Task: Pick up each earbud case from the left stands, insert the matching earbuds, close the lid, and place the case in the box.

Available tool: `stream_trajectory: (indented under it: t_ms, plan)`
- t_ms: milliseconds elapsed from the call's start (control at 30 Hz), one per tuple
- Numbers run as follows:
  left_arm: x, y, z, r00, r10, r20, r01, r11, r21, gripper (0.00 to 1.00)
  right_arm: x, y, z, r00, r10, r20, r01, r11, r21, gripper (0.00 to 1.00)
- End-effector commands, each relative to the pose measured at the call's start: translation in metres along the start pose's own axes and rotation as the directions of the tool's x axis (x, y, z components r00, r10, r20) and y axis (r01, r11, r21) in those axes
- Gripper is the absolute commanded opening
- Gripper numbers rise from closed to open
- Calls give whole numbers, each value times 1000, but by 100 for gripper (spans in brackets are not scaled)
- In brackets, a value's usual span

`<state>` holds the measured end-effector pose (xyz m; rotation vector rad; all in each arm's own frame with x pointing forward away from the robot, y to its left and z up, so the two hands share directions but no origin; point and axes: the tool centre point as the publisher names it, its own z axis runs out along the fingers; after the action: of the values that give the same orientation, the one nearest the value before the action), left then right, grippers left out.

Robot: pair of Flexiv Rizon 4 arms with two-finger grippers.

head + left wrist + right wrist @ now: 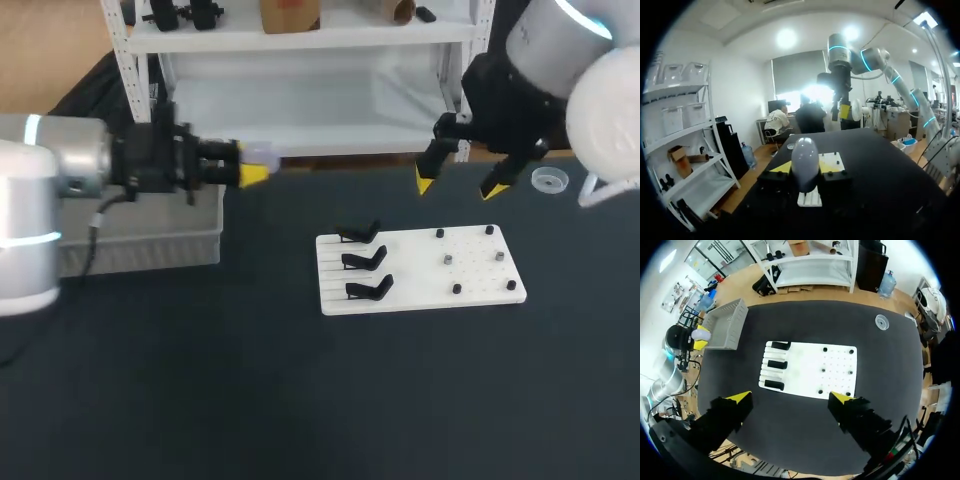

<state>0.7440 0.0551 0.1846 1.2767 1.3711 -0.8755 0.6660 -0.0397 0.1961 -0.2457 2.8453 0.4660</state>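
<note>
Tabletop: the dark tabletop (300,400) carries everything, and both arms hang above it.
Box: an open grey plastic box (140,250) sits at the left side, well apart from the board.
Board: a flat white perforated board (410,275) lies mid-tabletop, beneath the right arm.
Right pincer: the right pincer (790,399) hangs high over the board, fingers spread wide with nothing between them.
Left pincer: the left pincer (806,165) is raised near the box, its fingers pressed on the case from both sides.
Stands: three black angled stands (363,260) line the board's left side, all bare from where I stand.
Case: the pale egg-shaped earbud case (805,155) sits in the left pincer, lid apparently down. I can't tell whether it is straight over the box or just beside its rim.
Small pieces: dark and grey bits (448,259) dot the board's right half, too small to say whether they are earbuds or pegs.
Step in hand: to my eye, setting the case into the box.
Doing it well: bring the case squarely over the box's hollow and go low before the fingers part, so the rounded shell doesn't bounce out. Hold it level, since an egg shape can squirt from flat pads. Leave the right pincer up out of the way.
</note>
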Motion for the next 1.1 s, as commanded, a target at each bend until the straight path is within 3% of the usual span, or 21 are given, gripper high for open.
stream_trajectory:
  t_ms: [33, 100, 200, 433, 633, 933, 967, 1000, 1100]
  plan:
    - [8, 16, -62, 1000, -12, -20, 12, 1000, 14, 0, 4, 0, -1, 998, 2, 63, -2, 1000, 3, 100]
    - [19, 26, -76, 999, -11, -45, 12, 1000, 13, 0, 4, 0, -1, 998, 2, 63, -2, 1000, 3, 100]
    - [49, 46, -99, 994, -77, -83, 78, 997, 2, 0, 4, 0, -1, 998, 2, 63, -2, 1000, 3, 100]
    - [100, 73, -131, 973, -176, -148, 167, 983, -70, 0, 4, 0, -1, 998, 2, 63, -2, 1000, 3, 100]
    - [127, 87, -139, 941, -262, -212, 251, 965, -80, 0, 4, 0, -1, 998, 2, 63, -2, 1000, 3, 100]
    - [161, 94, -139, 887, -364, -283, 349, 931, -105, 0, 4, 0, -1, 998, 2, 63, -2, 1000, 3, 100]
    - [164, 93, -138, 878, -375, -298, 359, 927, -109, 13, 4, 0, -1, 998, 2, 63, -2, 1000, 3, 100]
    - [167, 93, -138, 872, -387, -300, 373, 922, -107, 38, 4, 0, -1, 998, 2, 63, -2, 1000, 3, 100]
    - [173, 89, -137, 872, -406, -274, 390, 914, -113, 100, 4, 0, -1, 998, 2, 63, -2, 1000, 3, 100]
